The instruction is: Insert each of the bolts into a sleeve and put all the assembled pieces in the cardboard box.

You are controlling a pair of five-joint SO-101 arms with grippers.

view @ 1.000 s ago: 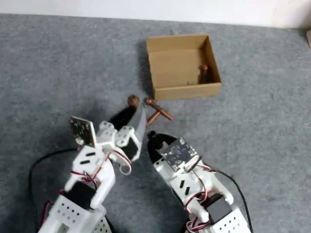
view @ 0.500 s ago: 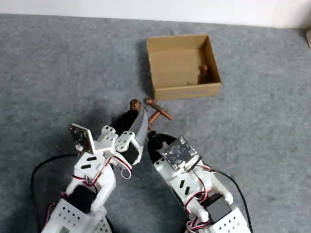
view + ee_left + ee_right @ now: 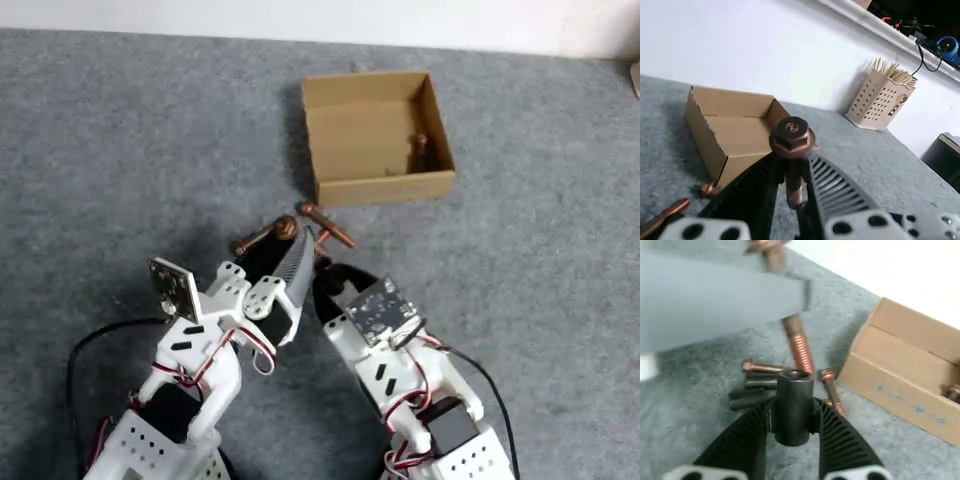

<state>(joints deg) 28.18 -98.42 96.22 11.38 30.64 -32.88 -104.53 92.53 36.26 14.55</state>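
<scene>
One loose bolt (image 3: 255, 241) lies flat on the grey table (image 3: 120, 150), long axis roughly left-right. Beside it, the left gripper (image 3: 793, 165) pinches the shank of a copper bolt (image 3: 792, 135); the fingers are nearly closed on it. This bolt stands steeply, hex head up and threaded end down. The right gripper (image 3: 792, 407) clamps a dark sleeve (image 3: 791, 392) upright, open mouth upward. The threaded end sits just at that mouth; contact cannot be determined. Two spare sleeves (image 3: 751, 391) lie on the table near the grippers. Two crossed bolts (image 3: 335, 232) lie just in front of the cardboard box (image 3: 385, 187). The box contains one assembled piece (image 3: 420, 148) at its right wall.
</scene>
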